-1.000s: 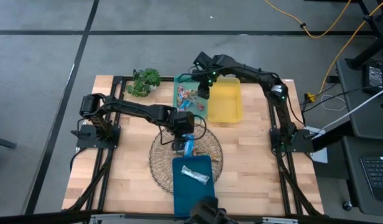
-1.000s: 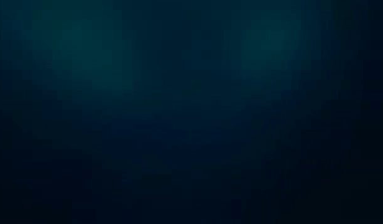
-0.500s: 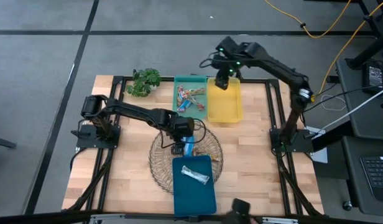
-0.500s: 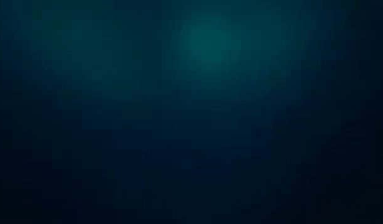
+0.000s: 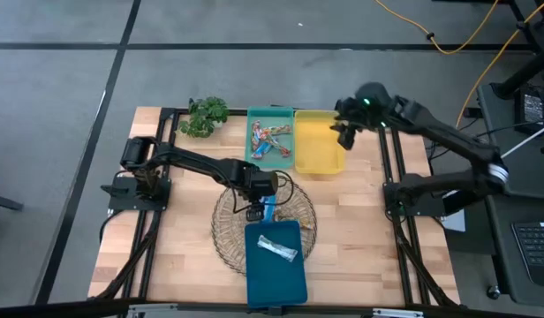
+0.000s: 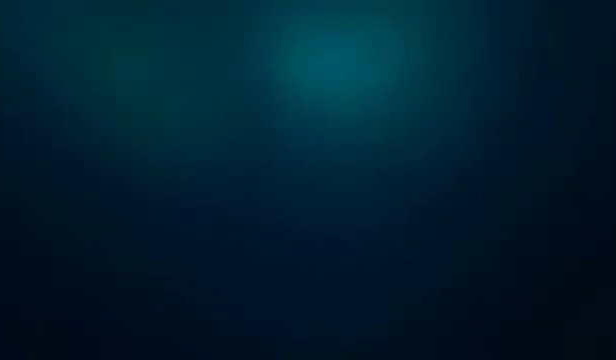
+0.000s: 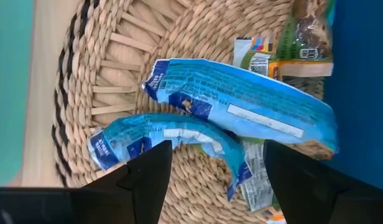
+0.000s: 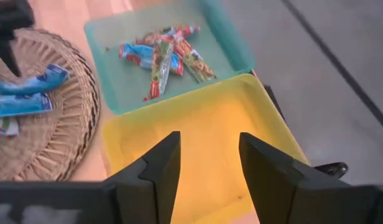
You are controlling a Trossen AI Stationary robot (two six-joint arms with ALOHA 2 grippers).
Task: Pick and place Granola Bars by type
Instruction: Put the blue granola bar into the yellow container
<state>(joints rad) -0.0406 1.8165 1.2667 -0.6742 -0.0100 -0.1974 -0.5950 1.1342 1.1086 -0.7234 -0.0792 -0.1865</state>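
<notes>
The low view is wholly dark and shows nothing, and in the high view the left gripper (image 5: 259, 200) covers part of the wicker basket (image 5: 226, 231), so what lies under it must be read from the left wrist view. The pale wooden worktop (image 5: 360, 230) stands on a grey floor (image 5: 60, 71) crossed by dark lines, with a yellow cable (image 5: 449, 44) trailing beyond it and a small green plant (image 5: 204, 116) at the far edge. In the basket, two blue Granola Bars (image 7: 241, 106) lie side by side, the nearer one bent, between the left gripper's spread, empty fingers (image 7: 145, 177); a green-wrapped bar (image 7: 306, 37) lies beyond them. The green tray (image 5: 253, 152) holds a loose heap of blue and red-orange bars (image 8: 163, 55). Touching it, the yellow tray (image 5: 318, 150) appears empty. The dark blue tray (image 5: 276, 274), overlapping the basket, carries one silvery white bar (image 5: 277, 249). The right gripper (image 5: 347, 134) hovers over the yellow tray's outer edge, its fingers (image 8: 157, 171) parted and holding nothing.
</notes>
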